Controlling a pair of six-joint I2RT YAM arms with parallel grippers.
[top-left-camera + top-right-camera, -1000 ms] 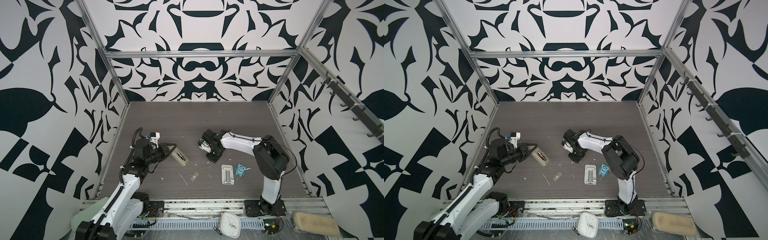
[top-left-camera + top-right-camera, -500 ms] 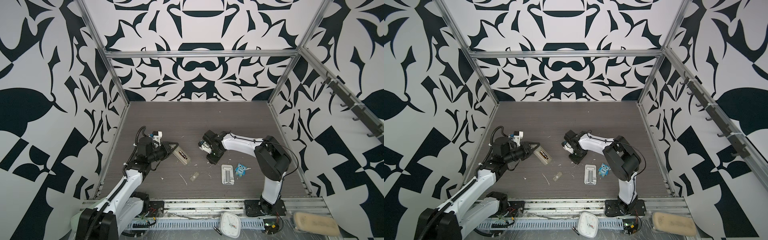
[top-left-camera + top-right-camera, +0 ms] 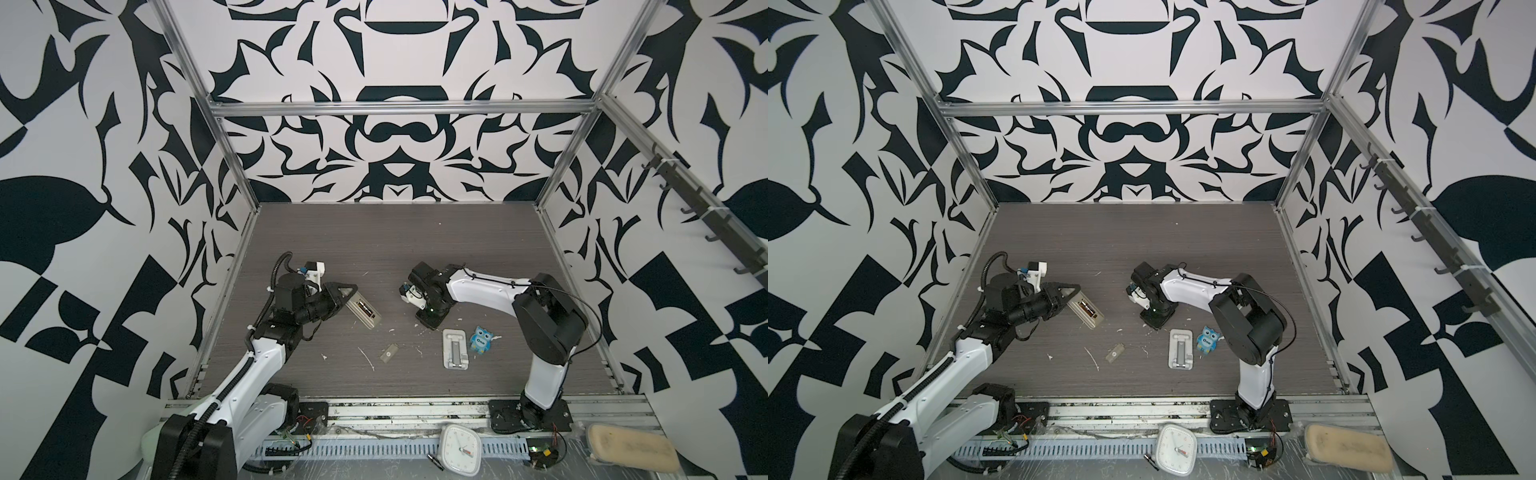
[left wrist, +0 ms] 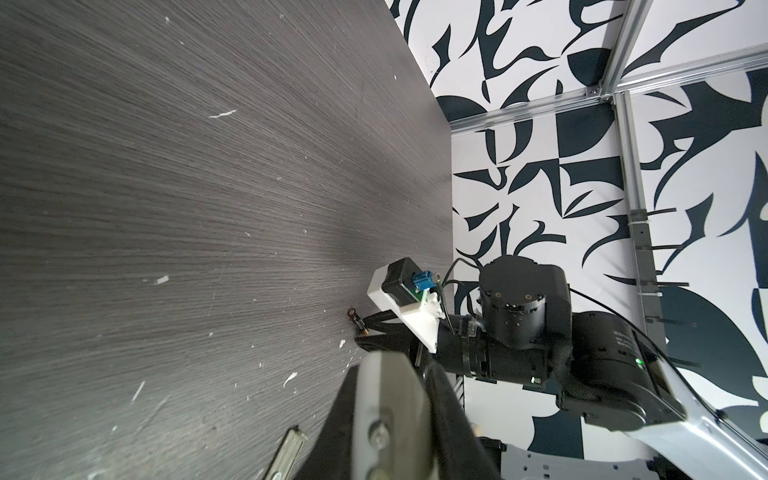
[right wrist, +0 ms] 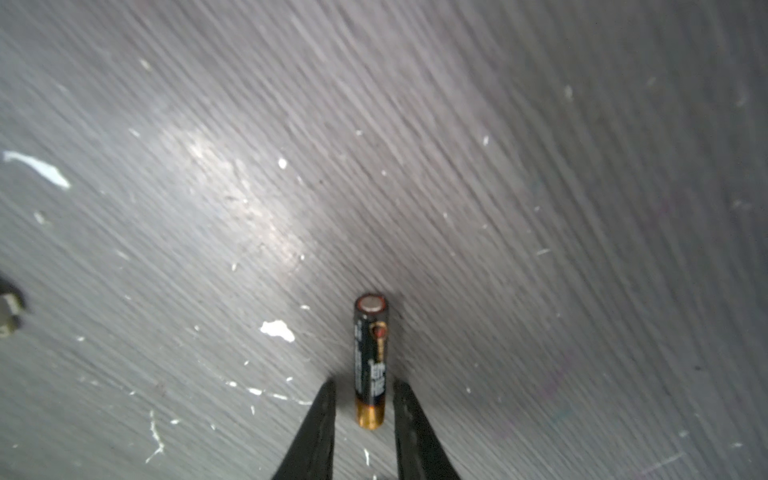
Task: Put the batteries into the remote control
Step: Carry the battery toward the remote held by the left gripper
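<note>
My left gripper [image 3: 345, 296] is shut on one end of the remote control [image 3: 365, 312], which is held well above the table with its beige-grey back up. A dark battery [image 3: 365, 309] lies in the remote's recessed bay. The remote fills the space between the black fingers in the left wrist view [image 4: 386, 407]. My right gripper [image 5: 363, 399] points down at the table, open, with its tips either side of a second battery [image 5: 371, 361]. This black, gold-ended battery lies flat, with a small gap on each side. It also shows in the left wrist view [image 4: 358, 322].
A small flat grey-beige cover [image 3: 388, 353] lies near the front middle. A silvery slotted stand [image 3: 456, 349] and a blue owl toy [image 3: 482, 338] sit right of it, near the right arm's base. A white clock [image 3: 460, 455] and a beige pad [image 3: 631, 455] lie off the front edge.
My left arm has carried the remote a little to the right and farther back. The right arm stays over the same spot on the table.
</note>
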